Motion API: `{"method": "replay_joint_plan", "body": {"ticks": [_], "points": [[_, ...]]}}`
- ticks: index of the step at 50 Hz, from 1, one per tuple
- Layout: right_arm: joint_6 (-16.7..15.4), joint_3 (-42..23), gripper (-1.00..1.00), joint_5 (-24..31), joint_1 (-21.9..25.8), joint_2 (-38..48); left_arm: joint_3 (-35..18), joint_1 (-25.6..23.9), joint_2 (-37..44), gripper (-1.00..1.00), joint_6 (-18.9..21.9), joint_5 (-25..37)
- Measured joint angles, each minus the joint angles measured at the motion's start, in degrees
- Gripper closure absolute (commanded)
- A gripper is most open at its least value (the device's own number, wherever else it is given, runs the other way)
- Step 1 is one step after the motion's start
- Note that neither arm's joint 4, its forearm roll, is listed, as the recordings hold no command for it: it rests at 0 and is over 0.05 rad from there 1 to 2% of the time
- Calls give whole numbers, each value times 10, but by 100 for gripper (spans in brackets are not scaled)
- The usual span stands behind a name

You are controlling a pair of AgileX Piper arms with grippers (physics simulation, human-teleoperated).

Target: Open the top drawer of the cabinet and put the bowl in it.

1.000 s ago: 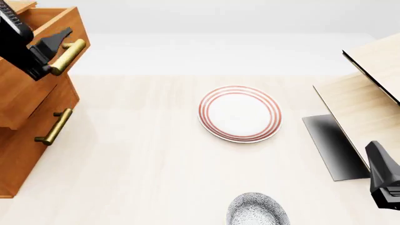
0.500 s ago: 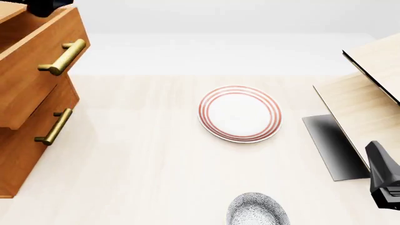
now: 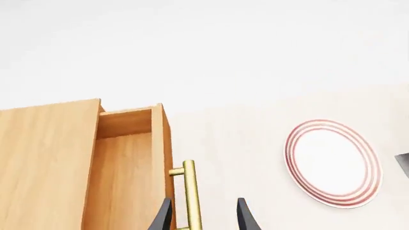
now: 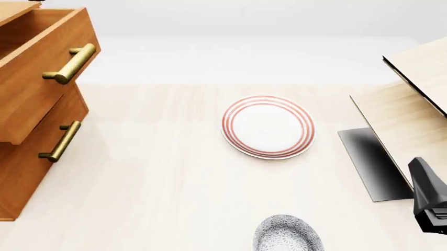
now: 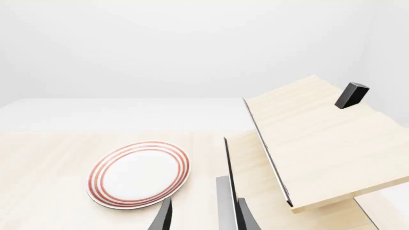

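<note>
The small round white bowl with its dense grey-black speckle (image 4: 287,234) sits on the pale wood surface (image 4: 160,183) at the near edge, partly cut off from sight, well apart from the flat white plate with red rings (image 4: 268,126). It looks like glazed ceramic: rigid, fairly light, smooth enough to slip, and liable to chip if dropped, so I would pinch the rim wall, one finger inside and one outside, rather than try to span it. The uppermost orange-brown wooden drawer (image 4: 38,63) of the tall three-drawer cabinet (image 4: 28,172) stands pulled out, its hollow showing. The left gripper (image 3: 204,215) hangs above the drawer's brass bar handle (image 3: 190,196), jaws parted and holding nothing. The right gripper (image 5: 203,215) points toward the pale light-wood structure (image 5: 319,139), jaws apart, empty.
</note>
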Motion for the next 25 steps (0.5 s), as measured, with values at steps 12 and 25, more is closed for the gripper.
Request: {"method": "replay_joint_plan", "body": {"ticks": [12, 25], "points": [[0, 0, -100, 0, 0, 0, 3, 10, 13, -100, -45, 5], [0, 0, -100, 0, 0, 0, 6, 26, 10, -100, -66, 7]]}}
